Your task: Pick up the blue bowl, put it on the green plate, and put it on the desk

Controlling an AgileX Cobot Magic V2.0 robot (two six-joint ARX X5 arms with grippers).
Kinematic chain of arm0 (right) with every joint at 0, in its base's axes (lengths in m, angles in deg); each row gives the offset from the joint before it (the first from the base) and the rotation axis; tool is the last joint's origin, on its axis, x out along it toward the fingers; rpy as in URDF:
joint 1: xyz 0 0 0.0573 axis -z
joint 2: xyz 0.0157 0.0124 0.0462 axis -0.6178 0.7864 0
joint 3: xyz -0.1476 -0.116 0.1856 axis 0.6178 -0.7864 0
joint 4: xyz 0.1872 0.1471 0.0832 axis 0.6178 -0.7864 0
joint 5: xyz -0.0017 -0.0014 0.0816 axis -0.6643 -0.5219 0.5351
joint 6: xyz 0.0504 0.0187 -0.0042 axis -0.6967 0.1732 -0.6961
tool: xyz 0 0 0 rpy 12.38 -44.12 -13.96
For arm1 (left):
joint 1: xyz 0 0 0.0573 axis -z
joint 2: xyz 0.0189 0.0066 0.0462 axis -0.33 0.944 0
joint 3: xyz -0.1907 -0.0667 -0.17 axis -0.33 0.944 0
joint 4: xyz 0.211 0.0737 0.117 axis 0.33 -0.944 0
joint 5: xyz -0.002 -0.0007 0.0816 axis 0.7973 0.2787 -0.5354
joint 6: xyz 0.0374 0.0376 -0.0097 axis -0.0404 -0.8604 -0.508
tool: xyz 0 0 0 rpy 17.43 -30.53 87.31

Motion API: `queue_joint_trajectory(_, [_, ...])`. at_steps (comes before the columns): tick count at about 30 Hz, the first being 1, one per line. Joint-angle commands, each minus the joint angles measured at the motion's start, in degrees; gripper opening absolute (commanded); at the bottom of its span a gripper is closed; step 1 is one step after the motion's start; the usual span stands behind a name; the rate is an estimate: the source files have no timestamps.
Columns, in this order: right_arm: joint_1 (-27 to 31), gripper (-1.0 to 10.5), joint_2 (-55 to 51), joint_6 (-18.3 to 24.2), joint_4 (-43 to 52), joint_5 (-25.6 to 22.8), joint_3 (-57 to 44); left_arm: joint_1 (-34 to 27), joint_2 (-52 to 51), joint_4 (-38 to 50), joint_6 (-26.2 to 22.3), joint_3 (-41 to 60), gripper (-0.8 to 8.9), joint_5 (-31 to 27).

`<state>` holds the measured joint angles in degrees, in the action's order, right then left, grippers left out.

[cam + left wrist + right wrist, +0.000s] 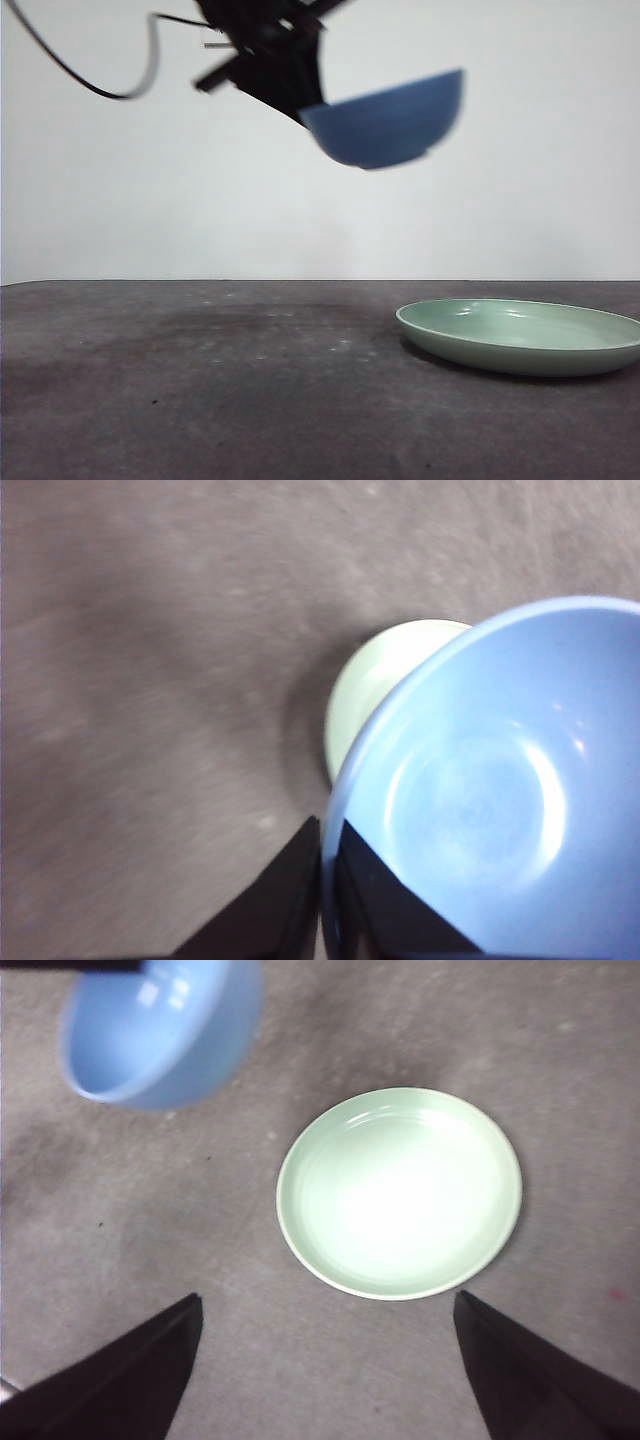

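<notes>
My left gripper is shut on the rim of the blue bowl and holds it tilted, high above the desk. In the left wrist view its jaws pinch the bowl's rim, one inside and one outside. The green plate lies flat on the desk at the right, empty, below and to the right of the bowl. The right wrist view shows the plate from above with the bowl hanging beside it. My right gripper is open and empty, above the desk near the plate.
A black cable loops down from the left arm at the upper left. A white wall stands behind the desk's far edge.
</notes>
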<state>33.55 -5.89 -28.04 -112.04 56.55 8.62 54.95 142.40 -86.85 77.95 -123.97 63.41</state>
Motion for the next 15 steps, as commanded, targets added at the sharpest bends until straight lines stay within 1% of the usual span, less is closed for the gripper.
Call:
queue_joint_trajectory(1, [-0.2, 4.0, -0.6, -0.7, -1.6, -2.1, 2.6, 2.6, 5.2, 0.4, 0.8, -5.6, 0.15, 0.1])
queue_joint_trajectory(10, [-0.2, 4.0, -3.7, -1.0, -7.1, -5.8, 5.7, 7.2, 22.1, -2.3, 0.8, -20.6, 0.15, 0.1])
queue_joint_trajectory(15, [-0.2, 4.0, -5.1, -1.0, -9.2, -6.1, 5.7, 7.8, 28.8, -2.0, 0.7, -24.2, 0.15, -1.0])
